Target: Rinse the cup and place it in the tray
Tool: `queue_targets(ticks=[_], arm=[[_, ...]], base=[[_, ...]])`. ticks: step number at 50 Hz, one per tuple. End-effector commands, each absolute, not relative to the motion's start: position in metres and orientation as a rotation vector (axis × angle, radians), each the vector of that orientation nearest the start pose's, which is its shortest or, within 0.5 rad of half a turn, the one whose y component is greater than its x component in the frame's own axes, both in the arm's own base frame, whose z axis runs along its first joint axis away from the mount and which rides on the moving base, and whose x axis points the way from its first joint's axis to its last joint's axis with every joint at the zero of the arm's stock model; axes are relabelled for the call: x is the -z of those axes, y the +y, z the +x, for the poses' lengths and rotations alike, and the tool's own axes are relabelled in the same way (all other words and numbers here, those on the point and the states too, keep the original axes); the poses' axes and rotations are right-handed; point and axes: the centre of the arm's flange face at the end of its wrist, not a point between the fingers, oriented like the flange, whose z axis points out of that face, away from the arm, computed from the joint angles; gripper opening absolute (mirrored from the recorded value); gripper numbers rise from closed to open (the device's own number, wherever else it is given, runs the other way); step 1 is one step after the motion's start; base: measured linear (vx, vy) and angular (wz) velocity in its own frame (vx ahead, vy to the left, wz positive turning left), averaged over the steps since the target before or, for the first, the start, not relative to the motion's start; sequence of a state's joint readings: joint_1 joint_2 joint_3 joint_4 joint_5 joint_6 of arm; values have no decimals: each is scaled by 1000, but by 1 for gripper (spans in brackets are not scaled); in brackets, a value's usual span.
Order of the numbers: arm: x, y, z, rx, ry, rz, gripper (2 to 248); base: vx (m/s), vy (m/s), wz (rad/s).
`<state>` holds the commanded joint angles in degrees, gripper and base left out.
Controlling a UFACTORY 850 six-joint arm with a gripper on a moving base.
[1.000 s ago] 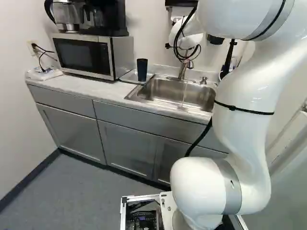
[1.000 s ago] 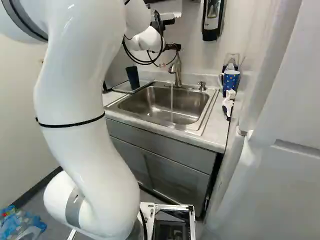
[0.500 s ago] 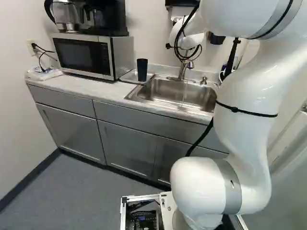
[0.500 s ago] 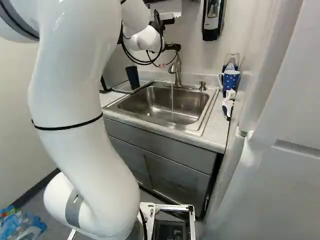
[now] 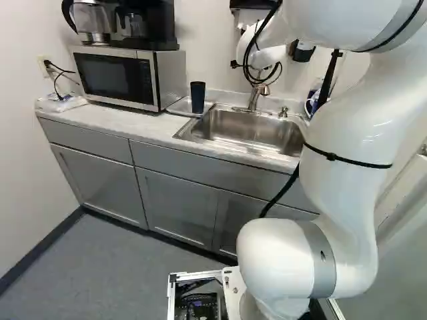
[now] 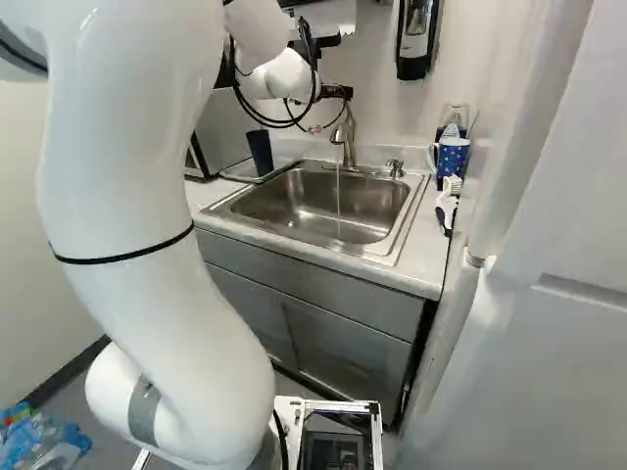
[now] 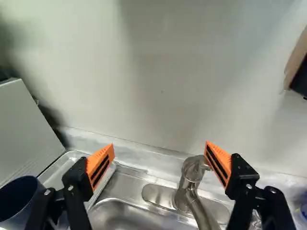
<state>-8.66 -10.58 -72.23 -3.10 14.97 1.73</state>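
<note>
In the right base view my gripper (image 6: 338, 92) is partly hidden by the wrist, high beside the faucet (image 6: 343, 137). The wrist view has the gripper (image 7: 159, 152) open, nothing between its orange pads. The dark blue cup (image 5: 197, 97) stands upright on the metal tray (image 5: 179, 107), left of the sink (image 5: 247, 130). In the wrist view the cup (image 7: 18, 196) shows its open mouth beside one finger, apart from it, and the tray (image 7: 64, 165) lies partly behind that finger. A thin water stream (image 6: 338, 201) falls from the faucet into the sink.
The microwave (image 5: 120, 77) stands beside the tray, a coffee maker (image 5: 133, 23) on top. Right of the sink are a blue dotted mug (image 6: 451, 157) and a white-and-dark brush (image 6: 447, 204). A soap dispenser (image 6: 416, 39) hangs on the wall.
The arm's large links have swung rightward in the left base view and leftward in the right base view; the wrist has shifted slightly. Cup, tray and base have stayed where they were.
</note>
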Motion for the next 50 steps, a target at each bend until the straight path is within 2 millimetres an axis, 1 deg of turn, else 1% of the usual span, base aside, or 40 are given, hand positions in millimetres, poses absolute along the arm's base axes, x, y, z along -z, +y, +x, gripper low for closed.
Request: queue_targets(ticks=[25, 50], arm=[[-656, -83, 578, 1971, 145, -2559, 247], [-655, -83, 560, 1954, 150, -2574, 247]], base=[[0, 0, 0], [0, 0, 0]])
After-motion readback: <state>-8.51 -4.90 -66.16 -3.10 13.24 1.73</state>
